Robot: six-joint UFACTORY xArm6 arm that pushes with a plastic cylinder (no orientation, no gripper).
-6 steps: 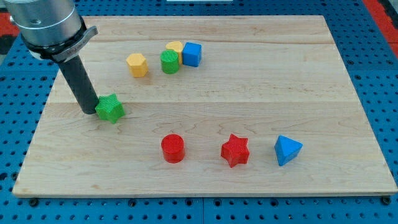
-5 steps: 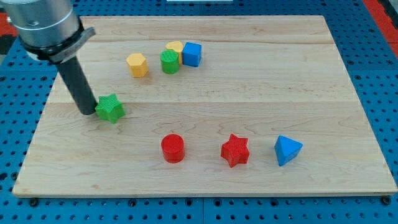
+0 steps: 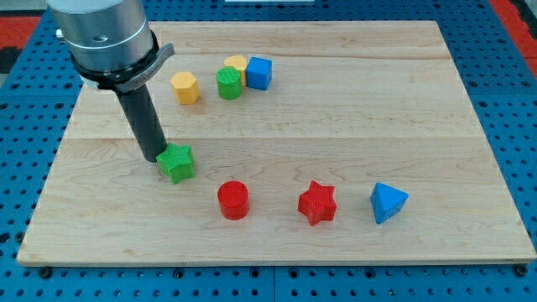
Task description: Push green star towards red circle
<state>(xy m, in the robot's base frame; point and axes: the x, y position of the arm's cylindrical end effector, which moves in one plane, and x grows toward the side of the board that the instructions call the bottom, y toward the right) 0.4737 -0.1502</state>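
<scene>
Pressing my tip (image 3: 159, 158) against green star (image 3: 177, 162) from upper left; no hand here, nothing held. Looking light and stiff, probably sliding easily on table (image 3: 352, 109) toward red circle (image 3: 233, 200).

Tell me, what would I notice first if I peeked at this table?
Probably the big silver arm with its dark rod at the view's upper left, my tip pressed against the green star. Next, the bright red circle just below and right of the star, in a row with a red star and a blue pyramid-like block.
</scene>
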